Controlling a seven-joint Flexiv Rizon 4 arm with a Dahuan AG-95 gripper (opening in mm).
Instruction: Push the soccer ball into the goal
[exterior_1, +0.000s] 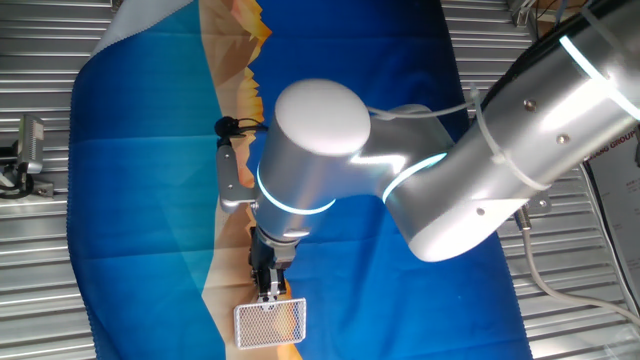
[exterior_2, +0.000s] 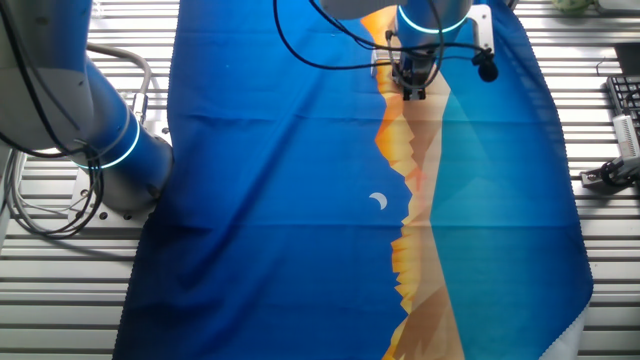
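One fixed view shows us the gripper (exterior_1: 271, 290) right at the goal (exterior_1: 270, 323); we cannot make out the ball or tell whether the jaws are parted.
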